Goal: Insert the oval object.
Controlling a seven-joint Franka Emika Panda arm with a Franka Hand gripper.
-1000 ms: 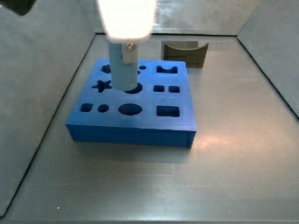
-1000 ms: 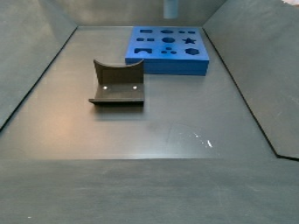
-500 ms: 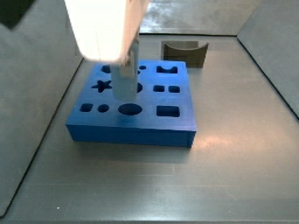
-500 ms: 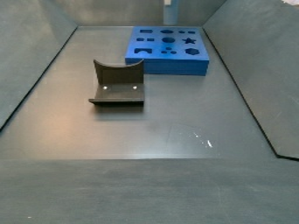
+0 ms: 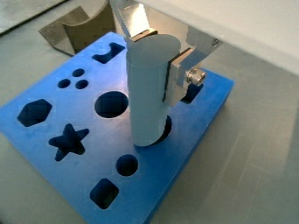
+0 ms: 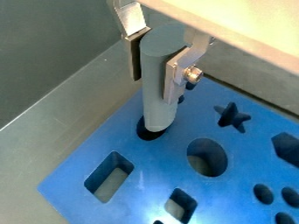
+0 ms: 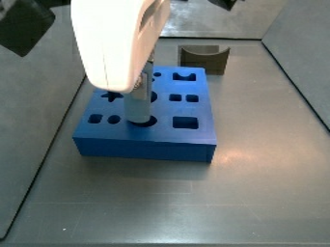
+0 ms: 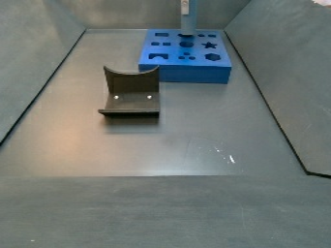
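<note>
pale peg: the oval object (image 5: 153, 87) is held upright so its lower end is just above a hole in the blue block (image 5: 82, 131), not yet in it.
claw: the gripper (image 6: 158, 54) is closed on the peg's upper part, over the block.
brown curved block (image 8: 131, 93): left well apart, not needed.
judgement: insertion seems under way.

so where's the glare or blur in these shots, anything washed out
In a side view the arm's pale casing is overexposed and blurred above the blue block, hiding the end effector. In a wrist view a bright sheen lies on the block around the oval object, held between the end effector fingers. In the far side view, small glints mark the floor.
</note>
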